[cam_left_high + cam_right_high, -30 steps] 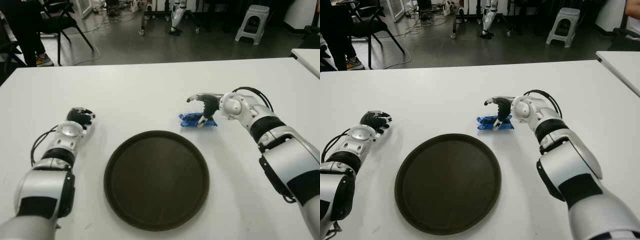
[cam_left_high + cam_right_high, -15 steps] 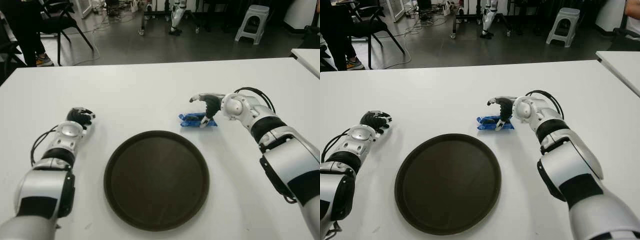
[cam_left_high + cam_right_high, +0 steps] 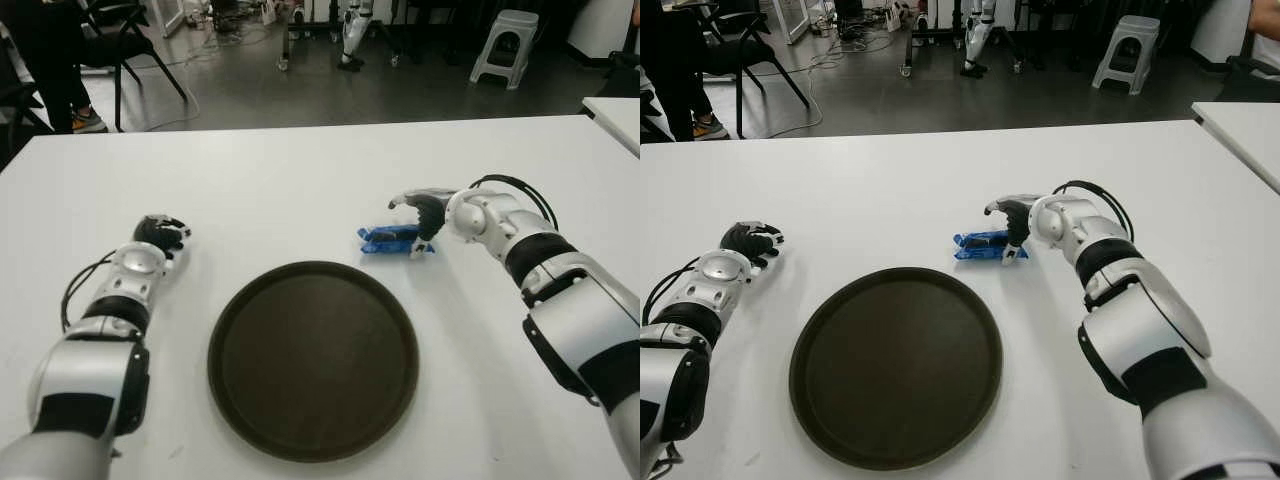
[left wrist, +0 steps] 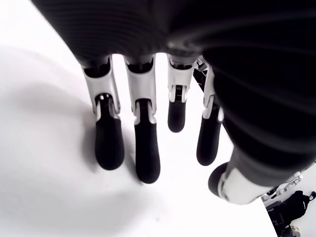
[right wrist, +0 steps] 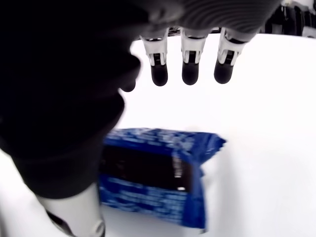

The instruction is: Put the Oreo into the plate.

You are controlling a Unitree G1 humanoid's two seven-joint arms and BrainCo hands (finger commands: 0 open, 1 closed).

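White table (image 3: 300, 180); grey floor (image 3: 330, 95) behind.

The white bench (image 3: 300, 180) lies bare between the blue Oreo pack (image 3: 388, 238) and the near rim of the dark plate (image 3: 312, 360), so nothing blocks the short way from pack to plate. The right hand (image 3: 425, 215) hangs over the pack's right end with fingers spread, and the wrist view shows open bench beyond its fingertips (image 5: 190, 73). The left hand (image 3: 160, 234) shows left of the plate, well apart from it, with bare bench between.
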